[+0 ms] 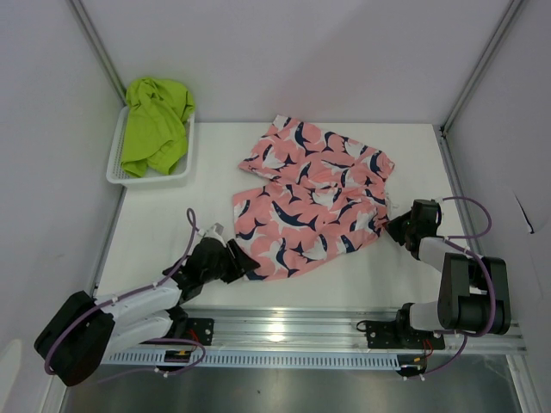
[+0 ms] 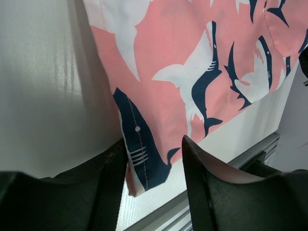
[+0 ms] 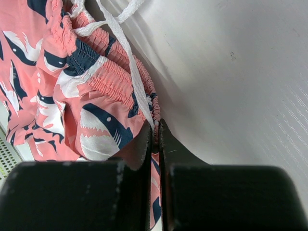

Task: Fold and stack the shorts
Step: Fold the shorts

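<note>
Right pincer (image 3: pixel 156 132) is clamping pink shorts (image 1: pixel 310 194) at waistband; left pincer (image 2: pixel 153 144) is standing open astride hem corner on counter (image 1: pixel 392 275).

The pink shark-print shorts (image 1: pixel 310 198) lie spread flat on the counter (image 1: pixel 164 224), waistband to the right. The lime green shorts (image 1: pixel 155 125) sit crumpled in the basket (image 1: pixel 114 175).

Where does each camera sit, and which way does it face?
Top external: above, behind the bases, facing down at the table; both arms show.
Left wrist: on left arm, facing the pink shorts; open left end effector shows.
Right wrist: on right arm, facing the waistband; right end effector shut on it.
Shared: pink shorts in all three.
</note>
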Controlling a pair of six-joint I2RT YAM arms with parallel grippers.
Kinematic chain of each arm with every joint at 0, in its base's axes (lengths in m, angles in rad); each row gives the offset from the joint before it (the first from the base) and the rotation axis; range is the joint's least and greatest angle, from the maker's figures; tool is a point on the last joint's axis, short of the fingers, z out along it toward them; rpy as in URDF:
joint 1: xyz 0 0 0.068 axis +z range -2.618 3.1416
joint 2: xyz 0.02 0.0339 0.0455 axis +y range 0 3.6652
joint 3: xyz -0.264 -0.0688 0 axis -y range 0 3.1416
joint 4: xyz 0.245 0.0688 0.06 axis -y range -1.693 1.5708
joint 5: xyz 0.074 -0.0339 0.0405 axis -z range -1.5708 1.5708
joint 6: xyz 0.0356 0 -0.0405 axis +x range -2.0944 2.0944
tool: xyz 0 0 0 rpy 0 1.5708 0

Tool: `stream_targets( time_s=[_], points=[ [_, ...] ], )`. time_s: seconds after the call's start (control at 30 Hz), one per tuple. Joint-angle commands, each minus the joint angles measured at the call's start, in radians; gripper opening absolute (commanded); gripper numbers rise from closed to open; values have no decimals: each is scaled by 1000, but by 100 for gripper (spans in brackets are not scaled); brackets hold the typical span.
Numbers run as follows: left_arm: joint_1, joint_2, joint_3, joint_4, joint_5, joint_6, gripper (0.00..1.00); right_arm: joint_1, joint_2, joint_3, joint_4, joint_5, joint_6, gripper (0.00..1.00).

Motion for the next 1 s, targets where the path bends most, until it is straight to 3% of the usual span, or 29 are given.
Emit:
stream_targets(
  time_s=[0.0, 0.07, 0.3, 0.4, 0.53, 0.67, 0.83, 0.97],
  points=[
    [-4, 57, -74, -62, 16, 6, 52, -4, 3, -3, 29, -5, -11, 0],
    [-5, 54, -77, -62, -1, 8, 46, -4, 5, -2, 29, -3, -11, 0],
    [-4, -32, -45, -190, -62, 39, 0, -1, 0, 10, -18, 10, -25, 0],
    [-4, -75, -20, -258, -70, 55, 0, 15, -11, 47, -136, 74, -31, 0],
    [-7, -130, 18, -371, -60, 68, 0, 56, -38, 127, -440, 171, -2, 0],
    [-56, -233, 54, -502, -84, 49, 0, 65, -132, 132, -603, 172, -5, 0],
    [-116, -376, 190, -735, -205, 25, 0, 74, -274, 133, -814, 185, -9, 0],
    [-116, -348, 348, -853, -251, 55, 0, 74, -404, 142, -926, 149, 0, 0]
  ],
)
